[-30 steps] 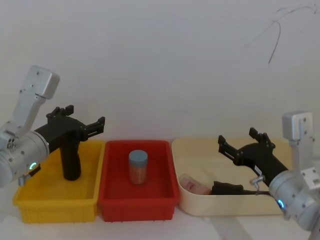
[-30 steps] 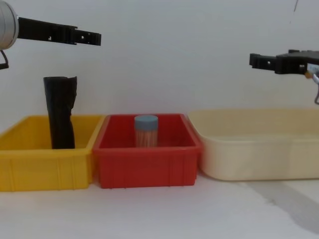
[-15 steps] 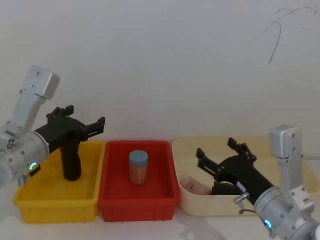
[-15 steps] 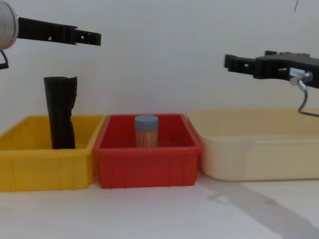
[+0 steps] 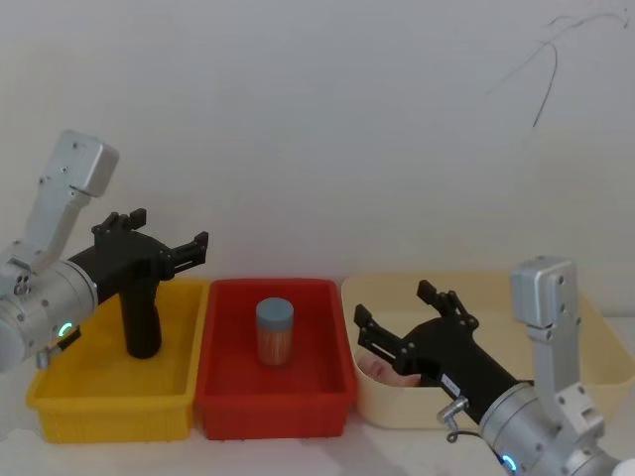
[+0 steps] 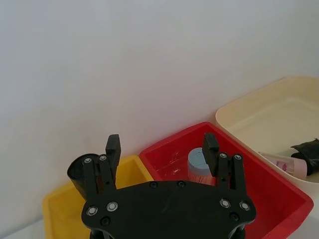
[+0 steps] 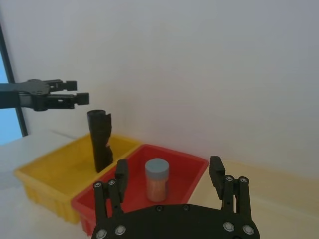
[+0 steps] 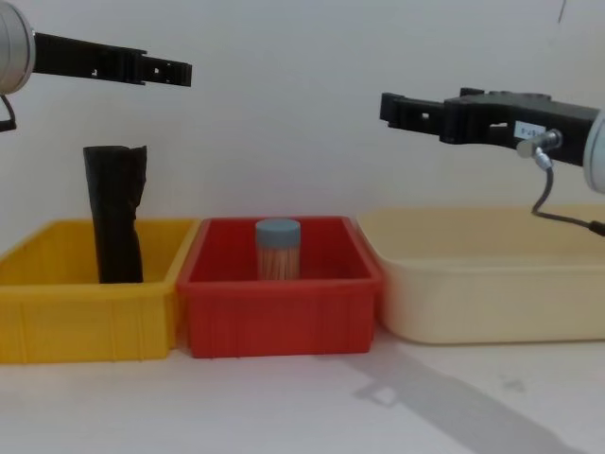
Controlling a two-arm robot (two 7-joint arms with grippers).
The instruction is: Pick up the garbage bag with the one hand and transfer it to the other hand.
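Observation:
The garbage bag (image 5: 141, 322) is a black roll standing upright in the yellow bin (image 5: 109, 412); it also shows in the chest view (image 8: 115, 227) and the right wrist view (image 7: 101, 139). My left gripper (image 5: 169, 233), on the green-lit arm, hovers open and empty above the bag's top, its tips (image 8: 180, 71) reaching past the bag toward the middle. My right gripper (image 5: 392, 307), on the blue-lit arm, is open and empty in the air over the near left part of the cream bin (image 5: 397, 409), at about the same height (image 8: 392, 106) as the left one.
A red bin (image 5: 273, 402) between the yellow and cream bins holds a jar with a blue lid (image 5: 274, 332). The cream bin holds a pink packet (image 5: 382, 369) and a dark item (image 6: 306, 152). A white wall stands close behind the bins.
My right gripper has swung left, from over the right part of the cream bin toward the red bin. The left gripper and the bag have not moved.

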